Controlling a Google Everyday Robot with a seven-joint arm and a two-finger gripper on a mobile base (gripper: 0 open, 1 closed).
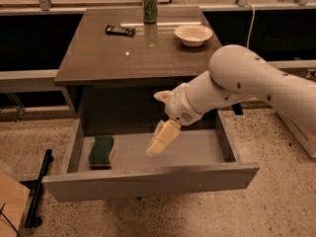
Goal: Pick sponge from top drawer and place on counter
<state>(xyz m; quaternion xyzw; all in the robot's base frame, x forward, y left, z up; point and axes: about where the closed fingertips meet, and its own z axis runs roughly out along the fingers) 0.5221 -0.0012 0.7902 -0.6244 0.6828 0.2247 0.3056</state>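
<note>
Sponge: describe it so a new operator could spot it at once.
Below the brown counter, the wide drawer stands pulled open. The sponge lies flat in its left end, while the gripper hangs over the drawer's middle. The sponge is the only thing in the drawer, dark green with a yellowish edge.
</note>
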